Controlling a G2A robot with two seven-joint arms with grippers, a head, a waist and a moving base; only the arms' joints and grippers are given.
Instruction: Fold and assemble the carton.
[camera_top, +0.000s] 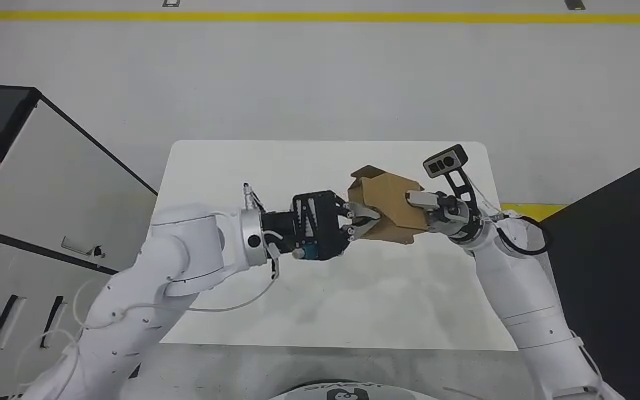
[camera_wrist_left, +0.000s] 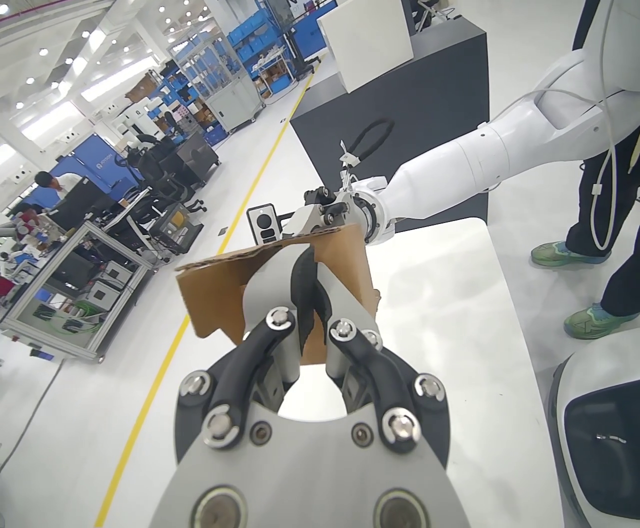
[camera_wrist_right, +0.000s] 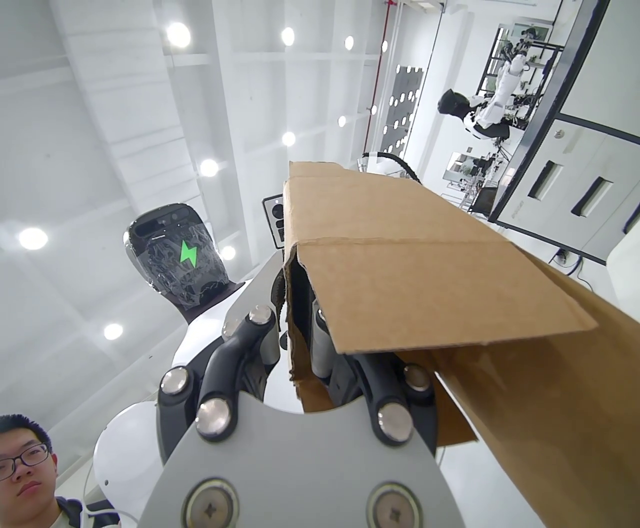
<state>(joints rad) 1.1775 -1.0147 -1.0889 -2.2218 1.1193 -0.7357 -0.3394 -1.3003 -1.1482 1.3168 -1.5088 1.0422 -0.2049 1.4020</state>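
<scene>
A brown cardboard carton (camera_top: 385, 203) is held in the air above the white table (camera_top: 300, 300), partly opened into a tube with loose flaps. My left gripper (camera_top: 366, 219) comes in from the left, and in its wrist view the left gripper (camera_wrist_left: 302, 260) is shut, pinching a wall of the carton (camera_wrist_left: 220, 292). My right gripper (camera_top: 421, 200) holds the opposite end. In its wrist view the right gripper (camera_wrist_right: 292, 325) is shut across a carton (camera_wrist_right: 400, 280) wall, with one finger inside the box. The left gripper also shows beyond the carton's top edge.
A grey cabinet (camera_top: 40, 170) stands off the table's left side and a dark stand (camera_top: 600, 230) off its right. A person's legs and shoes (camera_wrist_left: 575, 250) are beside the table's corner. Bare tabletop lies under and in front of the carton.
</scene>
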